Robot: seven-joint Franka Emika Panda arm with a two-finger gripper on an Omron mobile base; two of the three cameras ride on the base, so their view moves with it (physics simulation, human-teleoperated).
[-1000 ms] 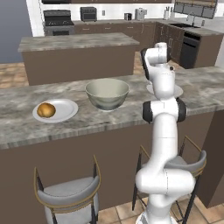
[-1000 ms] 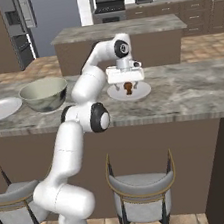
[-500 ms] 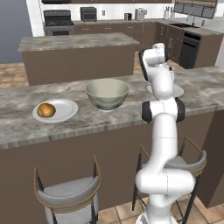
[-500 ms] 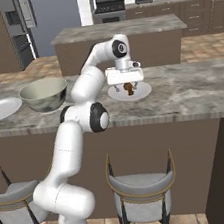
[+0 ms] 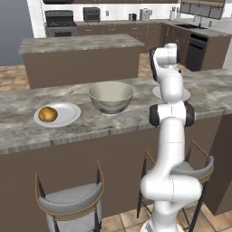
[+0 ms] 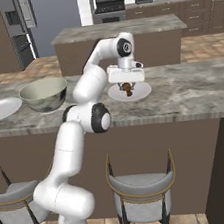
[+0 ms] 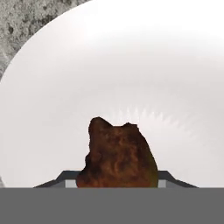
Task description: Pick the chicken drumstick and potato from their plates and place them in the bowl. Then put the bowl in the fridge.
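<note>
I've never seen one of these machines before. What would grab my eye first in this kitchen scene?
First, the tall white arm reaching over the stone counter, its gripper right at a dark brown chicken drumstick over a white plate. Next, the deep cream bowl mid-counter. Beside that sits a golden potato on a second plate.

hand [image 6: 126, 87] down at chicken drumstick [image 6: 126, 87] — still on plate [image 6: 140, 93]

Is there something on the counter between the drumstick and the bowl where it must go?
Nothing visible stands between them. The drumstick is at the hand over its plate; only bare counter lies toward the bowl.
</note>
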